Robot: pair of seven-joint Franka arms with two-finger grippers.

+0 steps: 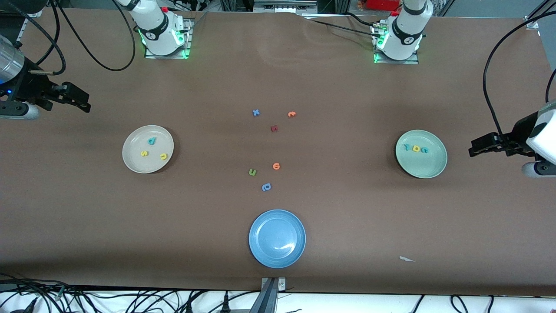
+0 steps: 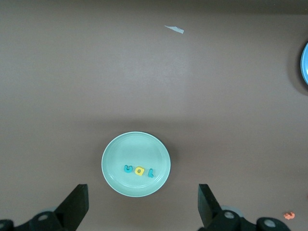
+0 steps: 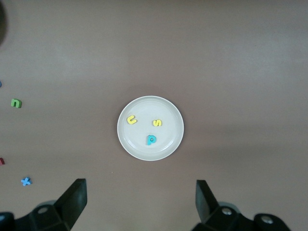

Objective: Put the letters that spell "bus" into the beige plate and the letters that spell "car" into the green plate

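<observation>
All 3 "bus" letters (image 1: pixel 151 148) lie in the beige plate (image 1: pixel 130 161), all 3 "car" letters (image 1: pixel 416 148) in the green plate (image 1: pixel 430 171) (nothing left to fetch). The left pincer (image 2: pixel 143 204) and the right pincer (image 3: pixel 141 199) hang released, each beside its own plate.

The only readable characters I see are the foam letters themselves. In the beige plate (image 1: pixel 130 163) lie a teal "b" (image 1: pixel 151 140), a yellow "s" (image 1: pixel 143 153) and a yellow "u" (image 1: pixel 163 156). In the green plate (image 1: pixel 434 169) a teal "c" (image 1: pixel 425 150), a yellow "a" (image 1: pixel 416 148) and a teal "r" (image 1: pixel 407 147) sit in a row. On the bare table I make out a blue "x" (image 1: pixel 256 112) and a green "u" (image 1: pixel 252 172); the other loose letters I cannot read.
</observation>
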